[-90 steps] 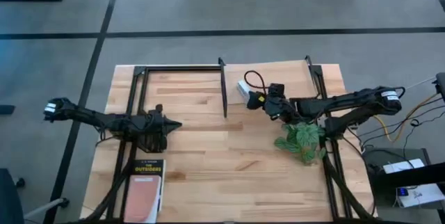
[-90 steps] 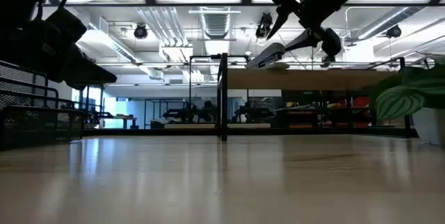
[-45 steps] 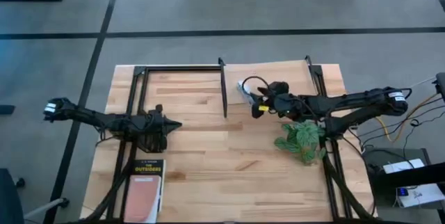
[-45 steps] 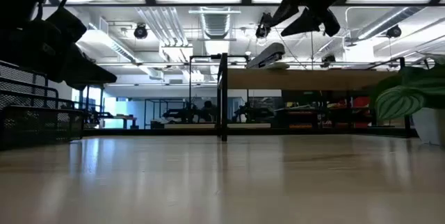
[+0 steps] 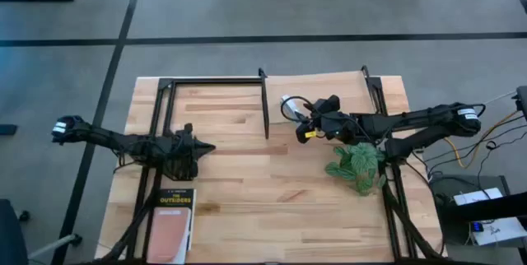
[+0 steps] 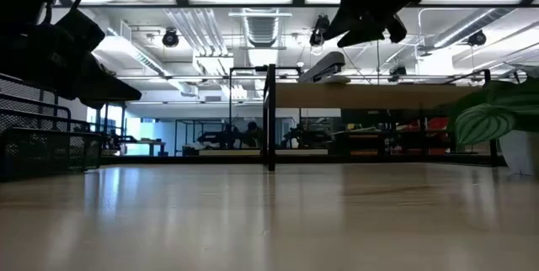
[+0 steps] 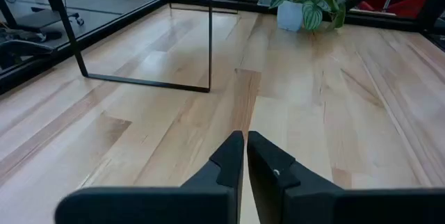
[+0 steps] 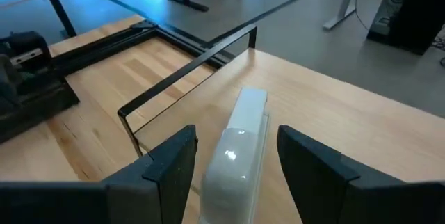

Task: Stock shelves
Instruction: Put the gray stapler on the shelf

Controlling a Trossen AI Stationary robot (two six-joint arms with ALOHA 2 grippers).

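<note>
light wood shelf, glossy white plastic object

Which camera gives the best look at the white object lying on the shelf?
The right wrist view: the white object fills the middle, lying between the right hand and its open fingers. The high view shows only a sliver beside the arm; the low view, its underside. The left wrist view misses it.

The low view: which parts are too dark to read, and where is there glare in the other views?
Low view: both arms are black silhouettes against bright ceiling lights, and the tabletop reflects those lights. Right wrist view: the white object on the shelf has a soft highlight, between the open fingers of the right tool. Left wrist view: evenly lit, only a mild sheen on the wood.
</note>
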